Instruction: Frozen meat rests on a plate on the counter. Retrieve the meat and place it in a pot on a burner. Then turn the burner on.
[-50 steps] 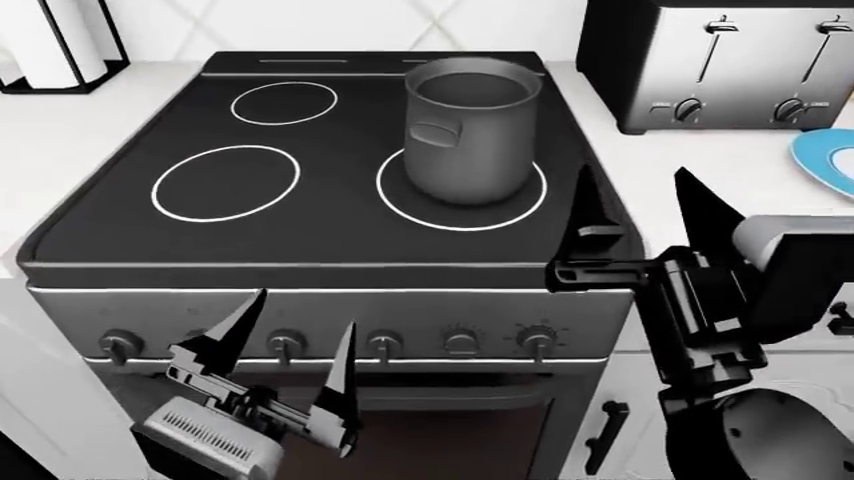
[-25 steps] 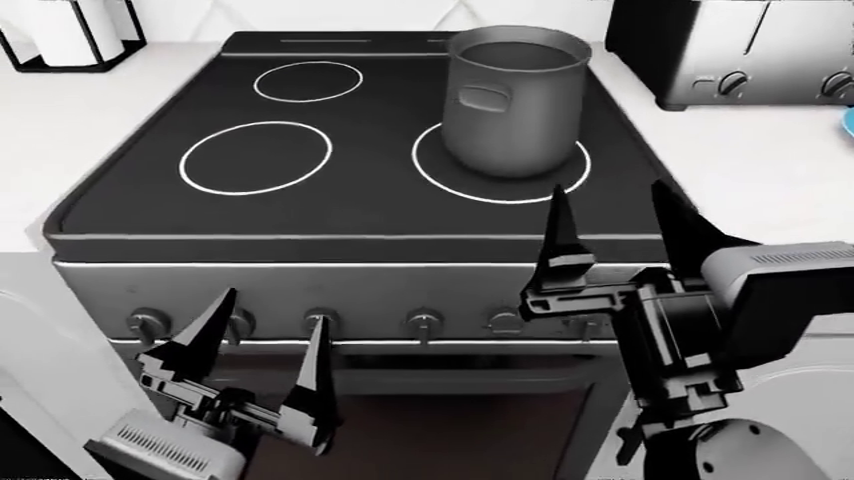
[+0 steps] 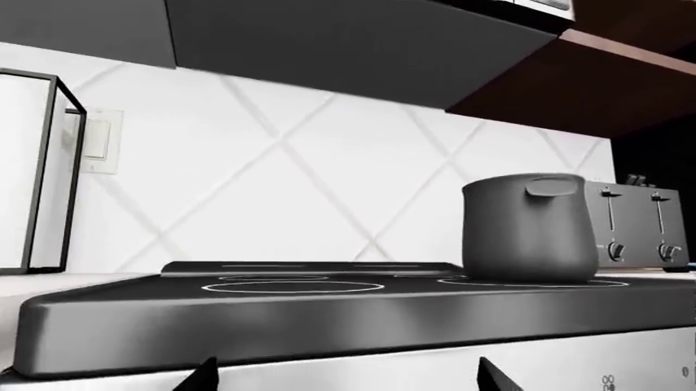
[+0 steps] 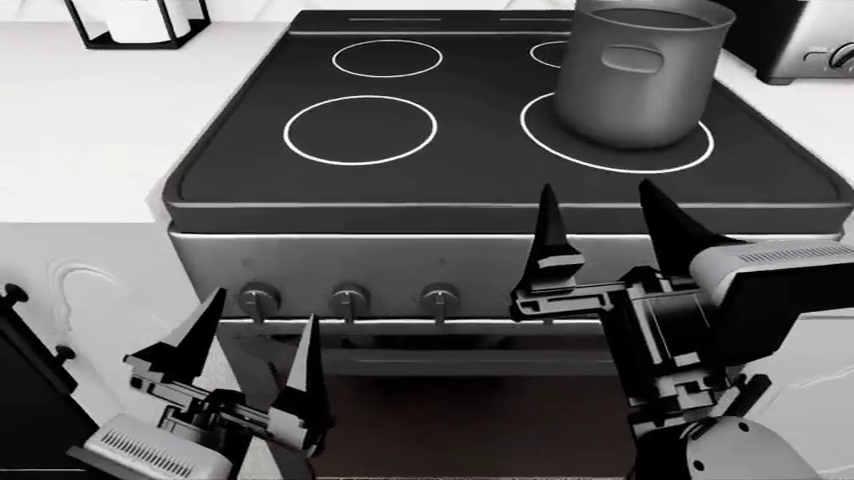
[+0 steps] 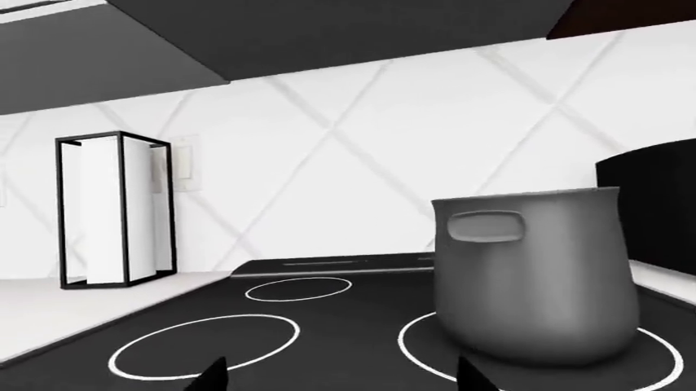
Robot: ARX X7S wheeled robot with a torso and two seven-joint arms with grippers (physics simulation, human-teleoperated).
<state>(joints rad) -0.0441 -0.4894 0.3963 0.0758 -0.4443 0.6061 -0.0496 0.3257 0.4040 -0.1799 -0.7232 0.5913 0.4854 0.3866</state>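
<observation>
**Both hands empty in front of the stove, pot on its ring**

I take the pot as my landmark. It stands upright on the black cooktop, inside the large white ring of the burner, with the ring showing around its base on the near side. I see the same from the right wrist camera, where the pot sits within the burner ring, and from the left wrist camera, where the pot stands in front of a chrome toaster.

My right gripper hangs in front of the stove, below and nearer to me than the pot, its two dark fingers spread apart and pointing up, with nothing between them. My left gripper is lower still and well to the left of the pot, in front of the oven door, fingers also spread and holding nothing.

A row of knobs runs along the stove front, below the pot and to its left. Two more white rings lie to the left of the pot. The white counter stretches farther left, with a black wire stand at its back.

I cannot see the meat or the plate in any of my three views.
</observation>
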